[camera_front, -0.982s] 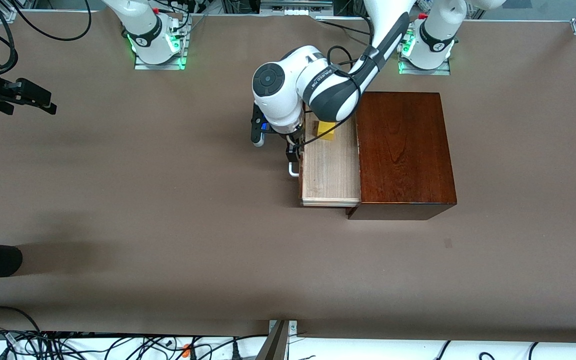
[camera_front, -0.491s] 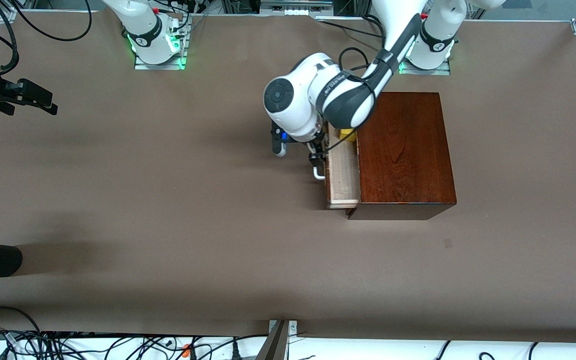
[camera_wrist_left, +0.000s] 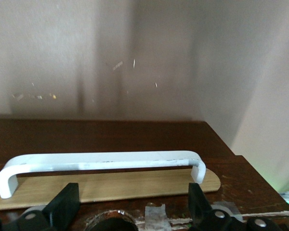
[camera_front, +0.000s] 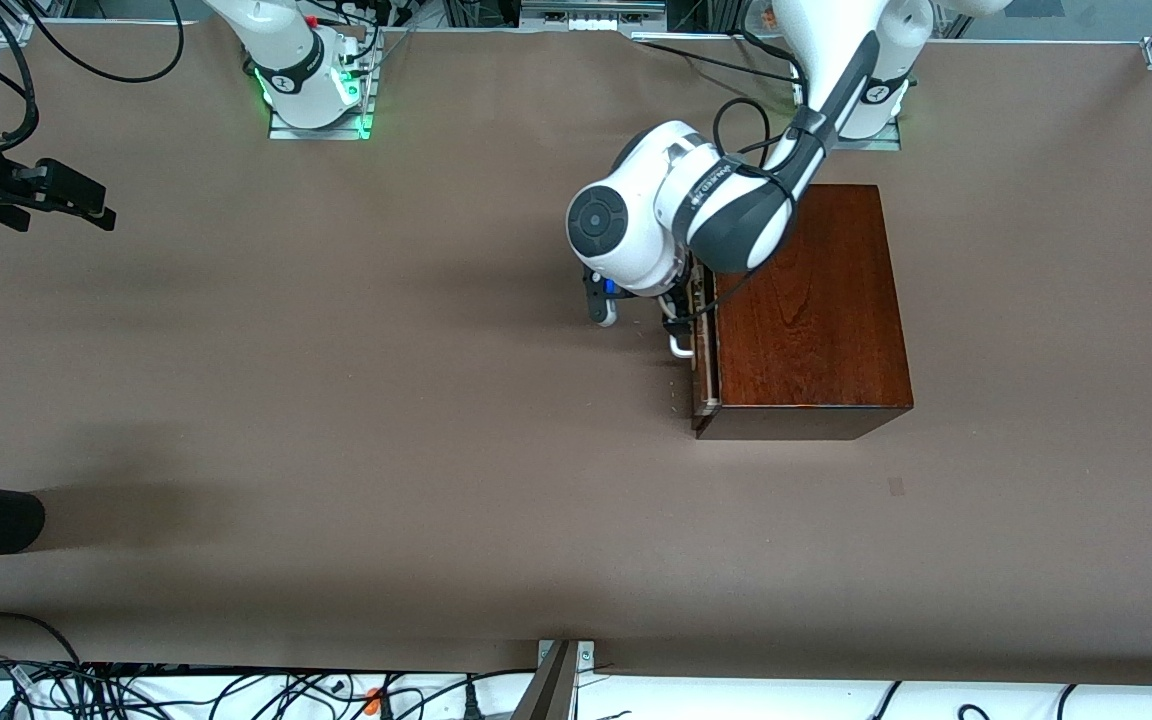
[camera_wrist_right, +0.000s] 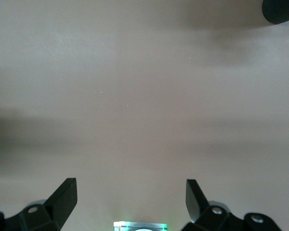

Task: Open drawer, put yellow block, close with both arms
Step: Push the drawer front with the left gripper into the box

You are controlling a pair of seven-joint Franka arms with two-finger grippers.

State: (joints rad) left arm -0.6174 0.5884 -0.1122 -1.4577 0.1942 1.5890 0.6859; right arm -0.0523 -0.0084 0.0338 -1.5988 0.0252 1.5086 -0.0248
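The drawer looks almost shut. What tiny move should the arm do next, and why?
Probably one last short push. A thin strip of the drawer shows outside the wooden box, and the left claw, open, sits at the white handle. The right claw waits open.

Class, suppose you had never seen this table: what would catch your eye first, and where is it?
The glossy reddish-brown wooden box at the left arm's end of the table stands out first. At its drawer front, the left gripper sits open by the white U-shaped bar handle; the drawer shows only a thin pale sliver. The right gripper waits open at the table's other end.
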